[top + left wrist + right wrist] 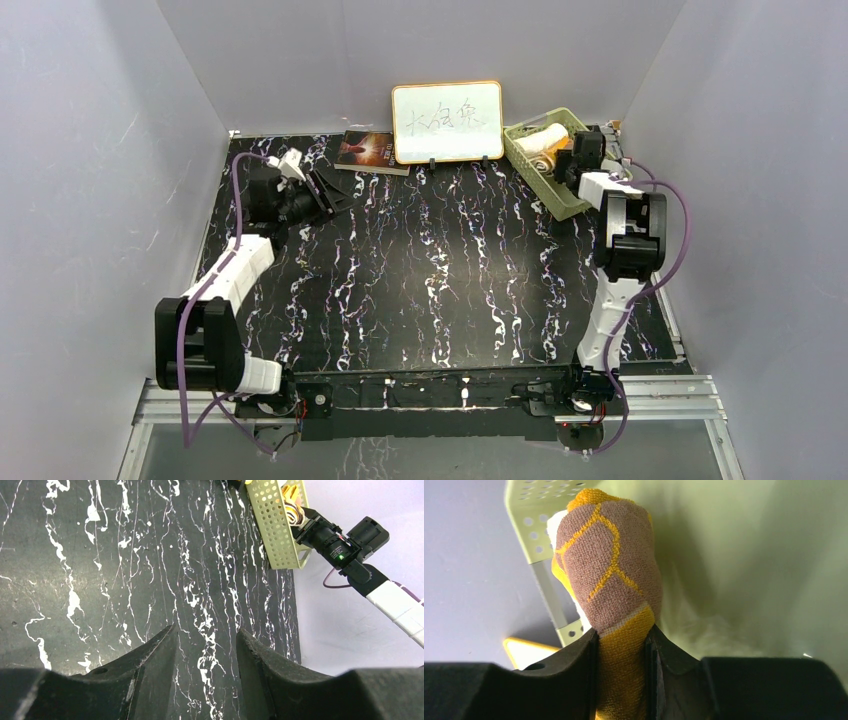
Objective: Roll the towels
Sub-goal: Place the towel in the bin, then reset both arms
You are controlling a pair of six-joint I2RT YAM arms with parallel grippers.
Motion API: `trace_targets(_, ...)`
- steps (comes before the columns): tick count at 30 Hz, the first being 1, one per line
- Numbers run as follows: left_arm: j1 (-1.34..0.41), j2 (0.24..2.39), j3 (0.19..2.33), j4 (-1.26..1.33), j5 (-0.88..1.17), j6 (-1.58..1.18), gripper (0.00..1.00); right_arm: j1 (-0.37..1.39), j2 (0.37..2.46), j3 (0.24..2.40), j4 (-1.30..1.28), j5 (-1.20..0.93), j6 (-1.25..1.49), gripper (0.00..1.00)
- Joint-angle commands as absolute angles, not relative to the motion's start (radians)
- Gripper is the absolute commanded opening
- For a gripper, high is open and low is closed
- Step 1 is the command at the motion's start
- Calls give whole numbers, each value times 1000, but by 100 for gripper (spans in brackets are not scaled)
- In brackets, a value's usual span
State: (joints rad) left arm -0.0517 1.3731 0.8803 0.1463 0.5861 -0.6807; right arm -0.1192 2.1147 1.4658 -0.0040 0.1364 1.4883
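The orange-yellow towel (609, 570), with a brown patch, is clamped between the fingers of my right gripper (621, 645) inside the green basket (729, 550). In the top view my right gripper (558, 165) sits over the basket (560, 200) at the back right, beside a cream-white towel (545, 135) that lies rolled in it. My left gripper (206, 632) is open and empty, well above the bare black marble table; in the top view it (335, 198) is at the back left. A bit of towel (291, 510) shows in the basket in the left wrist view.
A white-faced board with an orange frame (447, 121) stands at the back centre. A dark book (368, 150) lies to its left. Grey walls close in the table on three sides. The basket (277, 525) stands at the table's right edge.
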Motion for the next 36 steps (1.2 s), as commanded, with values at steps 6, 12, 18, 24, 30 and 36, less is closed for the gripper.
trace_targets(6, -53, 1406, 859, 163, 633, -688, 46, -79, 2187, 1544, -52, 207, 1559, 29)
trace_targets(12, -53, 1408, 864, 146, 635, -672, 46, -41, 2254, 1638, -98, 200, 1556, 58)
trace_targets(18, -53, 1404, 870, 124, 637, -657, 46, -13, 2267, 1702, -165, 239, 1537, 94)
trace_targets(24, -53, 1406, 872, 120, 645, -653, 46, -12, 2202, 1689, -163, 273, 1475, 95)
trace_targets(30, -53, 1413, 874, 128, 664, -661, 46, -12, 2131, 1676, -184, 268, 1435, 96)
trace_targets(36, -52, 1398, 885, 100, 648, -646, 46, -12, 2035, 1609, -177, 282, 1430, 98)
